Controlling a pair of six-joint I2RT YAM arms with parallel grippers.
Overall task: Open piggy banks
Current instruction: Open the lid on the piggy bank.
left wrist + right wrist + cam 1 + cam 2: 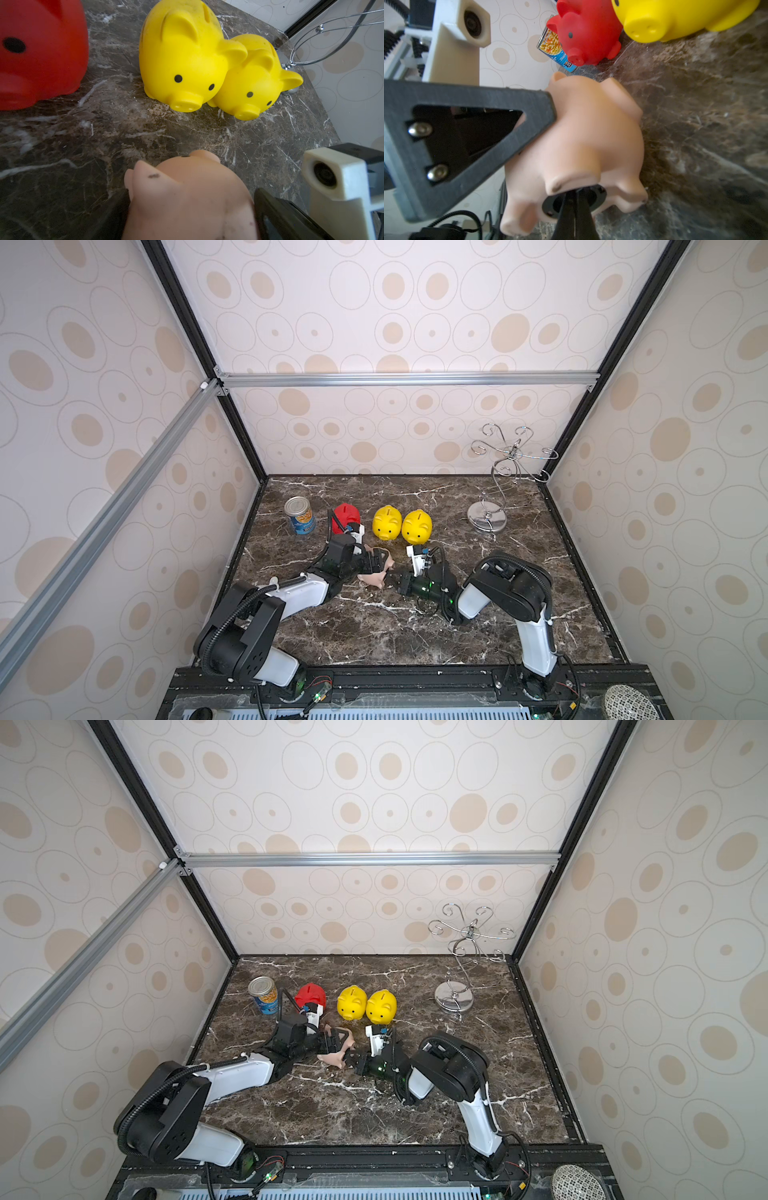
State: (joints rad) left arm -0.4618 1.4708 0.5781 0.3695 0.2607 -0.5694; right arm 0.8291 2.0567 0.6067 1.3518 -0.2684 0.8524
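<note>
The left hand (376, 562) clamps its matte dark-grey triangular fingers (467, 91) on the flanks of the pale pink piggy bank (591, 128). The bank sits just below centre in both top views, tipped over with its smooth belly and stubby legs facing the right hand (574, 194). That hand is pinched shut, slim black tips at the round black plug (548, 204) in the belly. Higher in the frame stand a glossy red piggy bank (347, 514) and two rounded yellow piggy banks (386, 522) (417, 526), touching. A metal tin can (299, 515) is at left and a curly chrome wire stand (486, 519) at right, all on the veined brown marble table (415, 635).
</note>
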